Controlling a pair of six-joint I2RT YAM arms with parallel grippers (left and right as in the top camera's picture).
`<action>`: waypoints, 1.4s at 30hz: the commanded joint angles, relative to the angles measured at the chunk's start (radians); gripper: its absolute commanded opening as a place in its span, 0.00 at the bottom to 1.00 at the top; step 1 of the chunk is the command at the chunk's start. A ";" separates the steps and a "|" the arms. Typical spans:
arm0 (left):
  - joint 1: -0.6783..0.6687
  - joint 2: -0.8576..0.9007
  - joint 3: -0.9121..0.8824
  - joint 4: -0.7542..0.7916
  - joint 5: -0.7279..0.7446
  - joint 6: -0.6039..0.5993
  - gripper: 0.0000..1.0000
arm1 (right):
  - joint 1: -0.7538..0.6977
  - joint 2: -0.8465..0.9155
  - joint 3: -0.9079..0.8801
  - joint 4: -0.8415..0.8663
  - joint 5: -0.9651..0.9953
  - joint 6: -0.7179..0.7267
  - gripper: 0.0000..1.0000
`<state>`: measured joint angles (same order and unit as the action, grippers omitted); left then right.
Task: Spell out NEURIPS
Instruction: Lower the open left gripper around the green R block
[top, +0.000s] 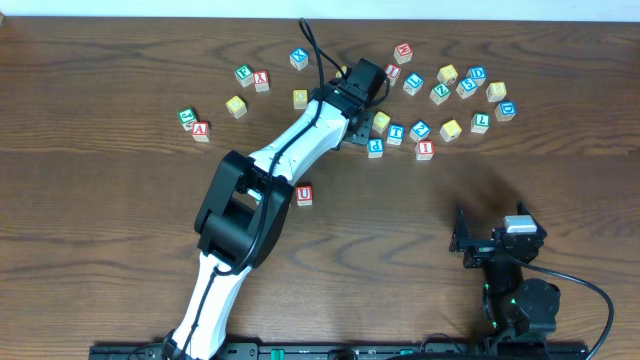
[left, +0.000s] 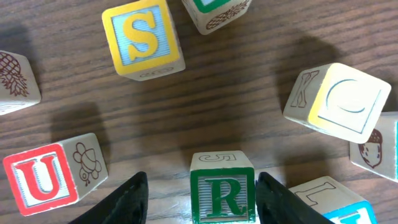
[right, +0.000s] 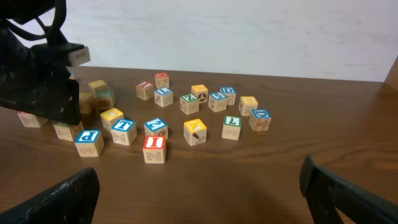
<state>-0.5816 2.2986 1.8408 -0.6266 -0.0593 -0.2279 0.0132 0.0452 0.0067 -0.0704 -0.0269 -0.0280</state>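
In the left wrist view a green R cube stands upright between the fingers of my left gripper. The right finger touches its side, while the left finger stands apart from it with bare wood between. A red U cube lies to its left and a yellow-faced S cube lies farther ahead. From overhead, the left wrist hides that R cube. A second red U cube sits alone beside the arm. The red I cube and blue P cube sit in the cluster. My right gripper hangs open over bare wood.
Several other letter cubes are scattered across the back of the table, among them a yellow C and a blue P close to the left gripper's right finger. A small group lies at back left. The right arm rests near the front right.
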 joint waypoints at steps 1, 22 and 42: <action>0.002 0.018 0.018 -0.003 -0.019 0.010 0.54 | -0.006 -0.003 -0.001 -0.005 -0.002 0.016 0.99; 0.002 0.019 0.003 -0.001 -0.019 0.006 0.50 | -0.006 -0.003 -0.001 -0.005 -0.002 0.016 0.99; 0.002 0.043 -0.021 0.022 -0.004 0.002 0.50 | -0.006 -0.003 -0.001 -0.005 -0.002 0.016 0.99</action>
<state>-0.5827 2.3123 1.8336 -0.6010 -0.0586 -0.2279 0.0132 0.0452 0.0067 -0.0704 -0.0269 -0.0284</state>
